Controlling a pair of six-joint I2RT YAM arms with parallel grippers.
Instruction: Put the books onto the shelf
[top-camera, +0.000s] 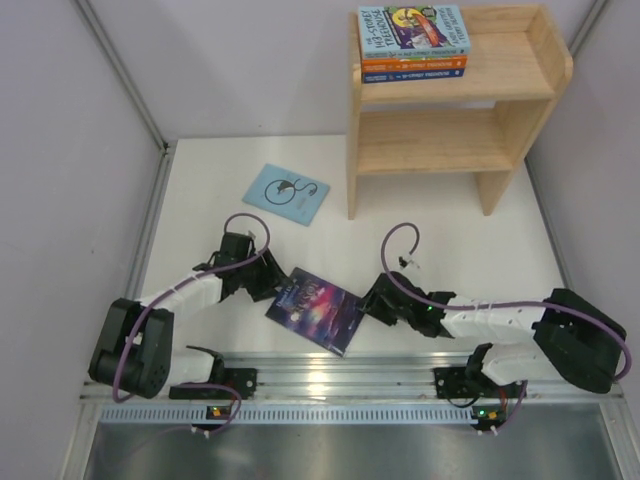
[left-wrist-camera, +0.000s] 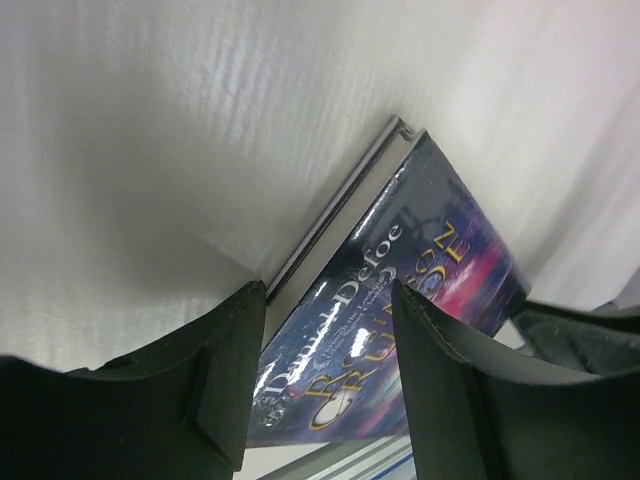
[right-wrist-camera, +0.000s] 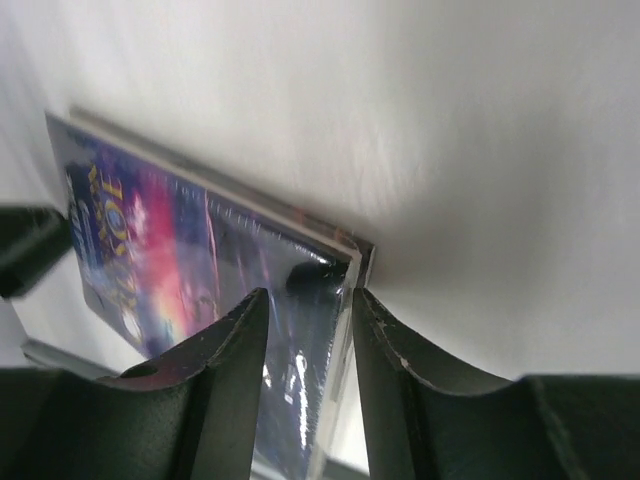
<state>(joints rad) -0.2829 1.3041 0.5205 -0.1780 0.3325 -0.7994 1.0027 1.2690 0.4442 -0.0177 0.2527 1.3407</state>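
— Where do we find the shelf?
— We see it at the far right of the desk, with a stack of three books on its upper level, toward the left end.
— And what do we have on the desk itself?
— A lone book lies flat just left of the shelf's left side panel. Nearer the arms' bases, the Defoe book lies between the left hand on its left and the right hand on its right, whose fingers flank the book's edge.
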